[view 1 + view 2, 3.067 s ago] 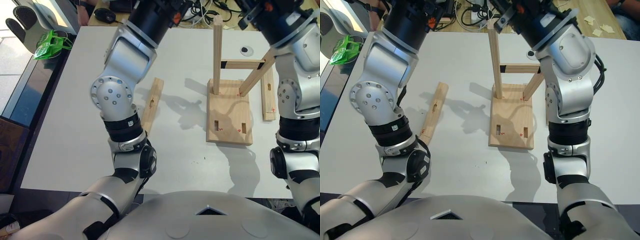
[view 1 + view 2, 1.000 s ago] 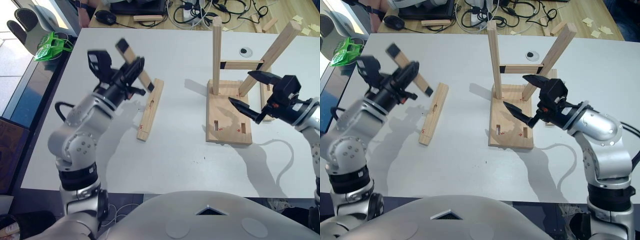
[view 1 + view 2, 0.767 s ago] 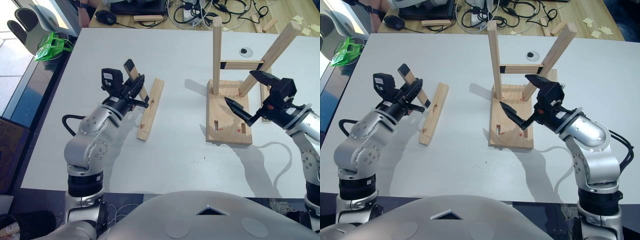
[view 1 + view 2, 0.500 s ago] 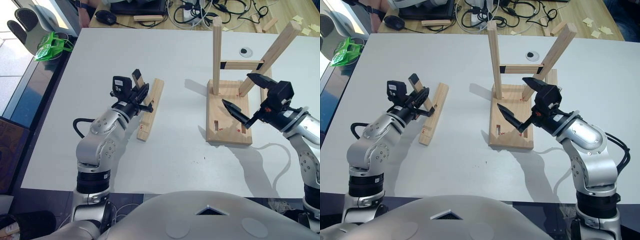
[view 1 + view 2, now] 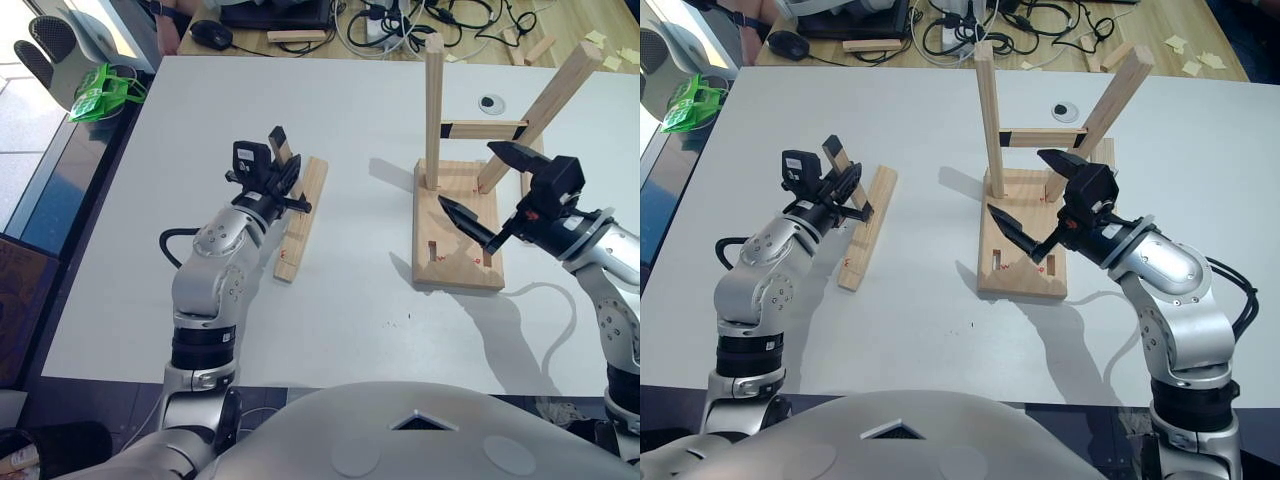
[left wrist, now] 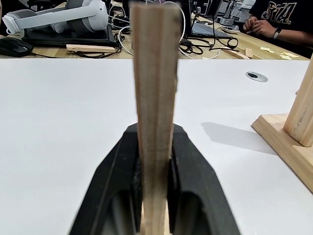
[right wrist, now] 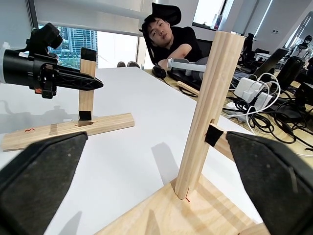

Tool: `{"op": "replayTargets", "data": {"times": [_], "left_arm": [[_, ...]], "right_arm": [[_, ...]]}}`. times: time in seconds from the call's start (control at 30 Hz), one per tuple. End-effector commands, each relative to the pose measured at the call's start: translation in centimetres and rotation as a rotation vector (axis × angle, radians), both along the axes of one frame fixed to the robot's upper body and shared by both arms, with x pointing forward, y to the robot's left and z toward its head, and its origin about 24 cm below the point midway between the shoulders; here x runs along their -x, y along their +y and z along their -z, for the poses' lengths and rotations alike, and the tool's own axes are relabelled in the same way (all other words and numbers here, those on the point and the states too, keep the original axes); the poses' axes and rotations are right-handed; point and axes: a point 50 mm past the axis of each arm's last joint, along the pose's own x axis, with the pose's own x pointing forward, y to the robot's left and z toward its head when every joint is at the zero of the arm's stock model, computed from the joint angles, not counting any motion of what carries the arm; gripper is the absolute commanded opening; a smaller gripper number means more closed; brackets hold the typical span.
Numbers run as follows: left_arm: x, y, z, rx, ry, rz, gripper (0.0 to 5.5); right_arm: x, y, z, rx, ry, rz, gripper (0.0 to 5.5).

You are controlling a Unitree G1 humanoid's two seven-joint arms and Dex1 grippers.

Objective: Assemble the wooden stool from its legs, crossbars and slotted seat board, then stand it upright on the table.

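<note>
The left fingers (image 6: 195,176) are clamped on the crossbar (image 5: 279,152), held near upright, its lower tip right down at the loose leg (image 5: 300,220). That leg lies flat left of the tabletop (image 5: 350,330) centre, long axis running toward the far edge. The right fingers (image 5: 465,217) are spread wide over the seat board (image 5: 455,270), well apart from it. This looks like the left arm's job.

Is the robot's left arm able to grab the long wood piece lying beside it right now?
Probably not yet. The long wood piece lies right beside the left tool, but that tool is shut on a short crossbar, leaving no free grip.
</note>
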Motion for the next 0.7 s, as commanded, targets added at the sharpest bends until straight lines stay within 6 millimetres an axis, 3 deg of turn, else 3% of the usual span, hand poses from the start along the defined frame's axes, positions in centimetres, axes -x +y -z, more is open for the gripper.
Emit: {"op": "replayTargets", "data": {"times": [0.03, 0.7], "left_arm": [[0.0, 0.0, 0.2, 0.003, 0.015, 0.005, 0.41], [-0.3, 0.3, 1.3, -0.053, 0.063, -0.067, 0.41]], "right_arm": [[-0.6, 0.0, -0.5, -0.059, -0.007, 0.028, 5.4], [-1.1, 0.8, -0.9, -0.102, -0.004, 0.024, 5.4]]}}
